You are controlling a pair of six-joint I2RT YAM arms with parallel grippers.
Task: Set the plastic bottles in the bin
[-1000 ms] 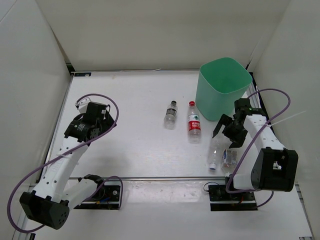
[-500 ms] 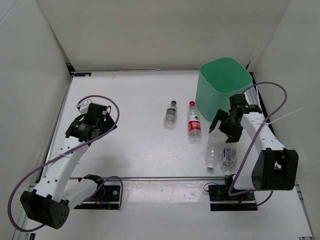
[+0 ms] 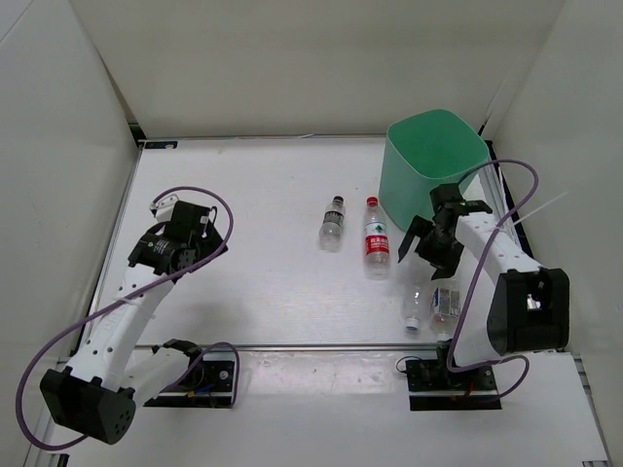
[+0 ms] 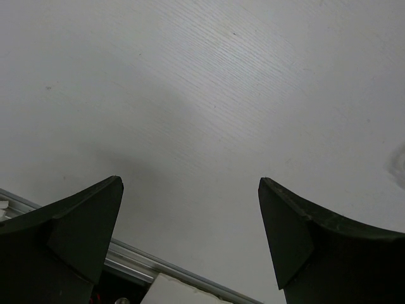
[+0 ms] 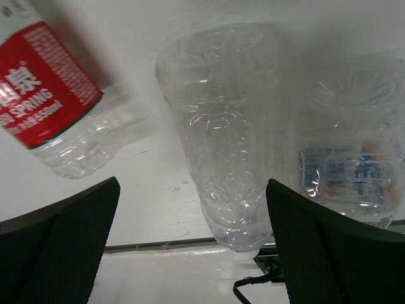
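Top external view puts the bin (image 3: pixel 409 199) at the far right of the tabletop (image 3: pixel 253 195): mint green, rounded-square, narrowing to its base. It looks stiff and steady enough to take a dropped bottle.

All four plastic bottles lie on their sides outside it. They look empty, so I judge them light, thin-walled and quick to roll or squirt out of a hard pinch. I would take each one across the middle of its body, jaws square to its length, and squeeze gently.

- The red-capped bottle (image 3: pixel 377 238) lies just left of the bin's near corner. It is clear, and its red and white label gives a less slippery place to hold.
- The slim clear bottle (image 5: pixel 221 139) lies nearer me than the bin, its ribbed and dented wall showing how soft it is.
- The stubby bluish-labelled bottle (image 5: pixel 348 158) lies on the same near side of the bin, further right.
- The short dark-capped bottle (image 3: pixel 334 221) lies further left of the bin than the red-capped one.

My right jaws stand wide apart and hold nothing, hanging between the bin and the slim clear bottle. My left jaws are just as wide and empty, over bare tabletop well left of the bin.
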